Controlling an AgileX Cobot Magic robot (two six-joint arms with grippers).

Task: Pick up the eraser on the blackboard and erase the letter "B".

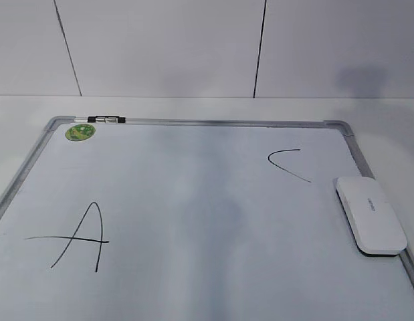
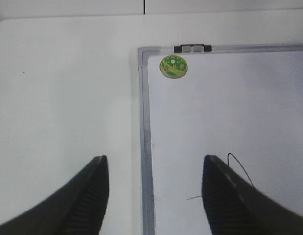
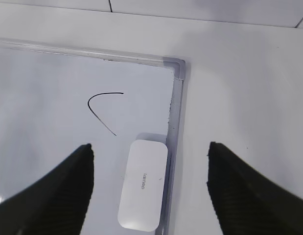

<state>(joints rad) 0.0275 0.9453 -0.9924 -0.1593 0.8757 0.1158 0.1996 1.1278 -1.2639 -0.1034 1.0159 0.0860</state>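
The blackboard is a white board with a grey frame lying flat on the table. The white eraser lies on the board against its right frame. No letter "B" shows in any view; the board's middle looks faintly smudged. A crossed "A" is at the left and a curved "C" at the right. My right gripper is open, above the eraser and apart from it. My left gripper is open and empty over the board's left frame. Neither gripper shows in the exterior view.
A round green sticker sits in the board's far left corner, next to a small black and silver clip on the top frame. White table surrounds the board, with a white panelled wall behind.
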